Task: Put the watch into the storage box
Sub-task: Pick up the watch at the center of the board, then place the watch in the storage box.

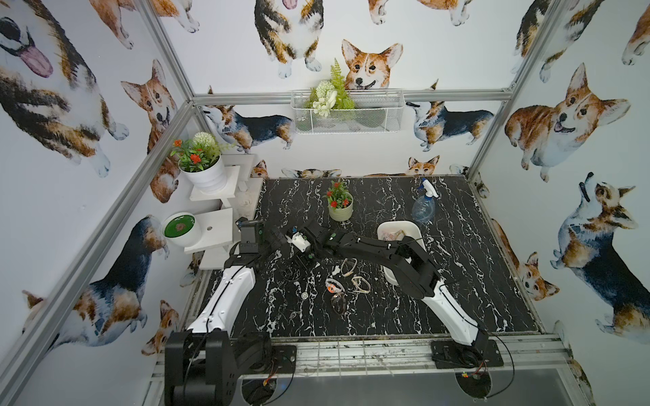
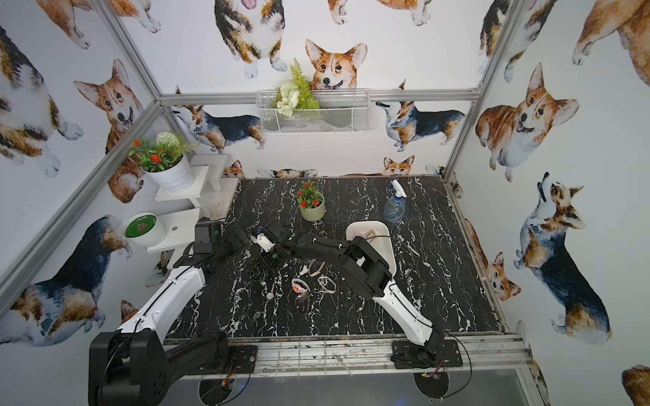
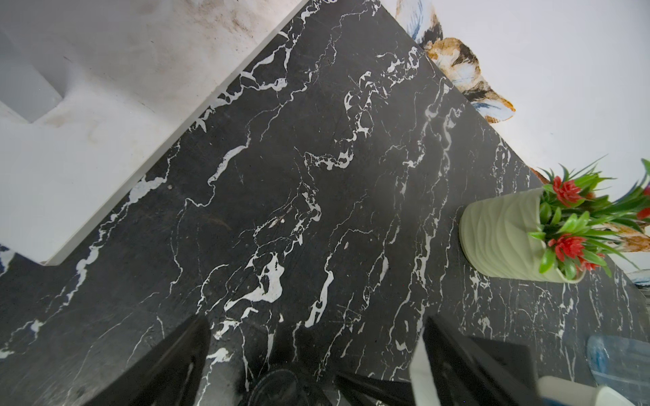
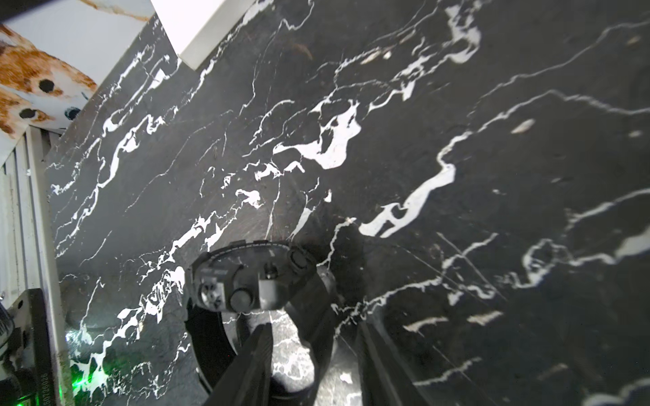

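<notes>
At the right gripper (image 4: 314, 327): jaws parted, low over the black watch (image 4: 246, 277), straddling one side of its strap. One finger inside the buckled loop, the other outside. Slivers of table (image 4: 457, 105) on either flank of the band, so no clamp on it. Just beyond the fingertips, the round case, side edge showing to the wrist camera. Long axis from the case back through the loop toward the wrist, roughly in line with the fingers. Hard to make out in the top views, black on black beneath the wrist.

At the left gripper (image 3: 316, 320): fingers spread wide, nothing gripped, close beside the right wrist.

Underneath, black marble with white veins. Toward the robot's right, well apart from the watch, the white storage box (image 1: 416, 230), crossed by the right arm in both top views. Between the two, several more watches (image 1: 331, 288) loose on the marble. Further back, a potted plant (image 1: 340, 211) and a spray bottle (image 1: 424, 207). All round, corgi-print walls (image 1: 562, 116) on an aluminium frame (image 1: 457, 94), with a white wire basket (image 1: 346, 112) on the back wall.
</notes>
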Tool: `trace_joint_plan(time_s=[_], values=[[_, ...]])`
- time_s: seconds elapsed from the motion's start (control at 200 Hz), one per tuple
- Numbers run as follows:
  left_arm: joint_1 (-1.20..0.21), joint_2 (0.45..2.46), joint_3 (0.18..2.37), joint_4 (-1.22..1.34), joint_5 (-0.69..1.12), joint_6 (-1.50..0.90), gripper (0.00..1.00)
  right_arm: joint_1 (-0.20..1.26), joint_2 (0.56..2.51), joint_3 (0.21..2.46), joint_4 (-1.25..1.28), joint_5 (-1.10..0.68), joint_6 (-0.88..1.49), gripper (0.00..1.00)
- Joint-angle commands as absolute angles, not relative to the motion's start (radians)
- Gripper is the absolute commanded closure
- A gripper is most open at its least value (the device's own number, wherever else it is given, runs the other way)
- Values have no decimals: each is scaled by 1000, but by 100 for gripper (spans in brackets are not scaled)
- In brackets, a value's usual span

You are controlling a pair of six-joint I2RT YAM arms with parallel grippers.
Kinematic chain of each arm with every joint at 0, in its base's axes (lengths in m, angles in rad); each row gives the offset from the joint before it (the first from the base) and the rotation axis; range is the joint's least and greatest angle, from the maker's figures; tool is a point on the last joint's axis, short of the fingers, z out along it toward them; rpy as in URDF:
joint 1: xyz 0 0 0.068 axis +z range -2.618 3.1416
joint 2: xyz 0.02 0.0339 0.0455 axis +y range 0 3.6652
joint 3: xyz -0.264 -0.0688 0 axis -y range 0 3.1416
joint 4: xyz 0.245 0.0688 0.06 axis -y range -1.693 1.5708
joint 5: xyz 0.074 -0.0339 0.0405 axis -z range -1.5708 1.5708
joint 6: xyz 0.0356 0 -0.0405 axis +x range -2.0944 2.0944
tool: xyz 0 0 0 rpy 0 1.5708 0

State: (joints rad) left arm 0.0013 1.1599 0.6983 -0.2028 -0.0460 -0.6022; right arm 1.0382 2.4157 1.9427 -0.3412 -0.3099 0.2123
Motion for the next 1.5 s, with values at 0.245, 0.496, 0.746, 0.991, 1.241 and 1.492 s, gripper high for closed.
trace_joint_plan(time_s=[0.245,0.496,0.746,0.991,1.241,1.492], values=[[2,1147,696,-179,-45,-602,0,1046,2441,1962,-368,-323,219,85],[2,1129,692,-189,-61,-593,0,1046,2411,1926,-345,-338,234,100],[0,1126,692,-180,-28,-585,0,1009,2271,1757,-190,-369,293,100],[-32,1139,704,-149,10,-562,0,918,2030,1472,-65,-326,311,100],[-154,1202,737,-90,24,-521,0,809,1747,1195,-108,-219,250,100],[-324,1304,803,-14,103,-428,0,690,1502,1019,-248,-124,225,100]])
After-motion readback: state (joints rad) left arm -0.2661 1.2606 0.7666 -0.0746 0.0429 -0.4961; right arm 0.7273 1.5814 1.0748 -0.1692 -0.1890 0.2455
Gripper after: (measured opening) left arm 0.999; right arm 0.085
